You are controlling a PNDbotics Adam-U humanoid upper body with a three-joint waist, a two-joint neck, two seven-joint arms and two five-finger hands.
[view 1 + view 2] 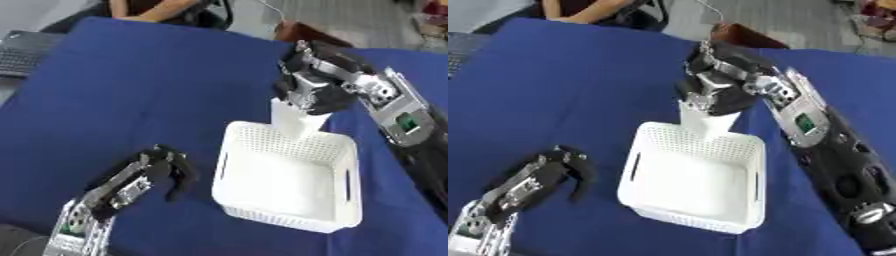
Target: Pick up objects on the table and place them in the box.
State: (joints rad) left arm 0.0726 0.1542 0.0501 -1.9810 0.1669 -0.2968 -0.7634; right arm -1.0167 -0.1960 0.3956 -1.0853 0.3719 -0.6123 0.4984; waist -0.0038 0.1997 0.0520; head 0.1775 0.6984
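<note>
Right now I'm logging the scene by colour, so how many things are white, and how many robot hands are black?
White: 2, the basket and the white object held by the right robot hand.
Black: 2, that right hand and the left robot hand.
Total: 4

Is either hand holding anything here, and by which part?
The right hand grips a white object by its top end, above the basket. The left hand holds nothing.
</note>
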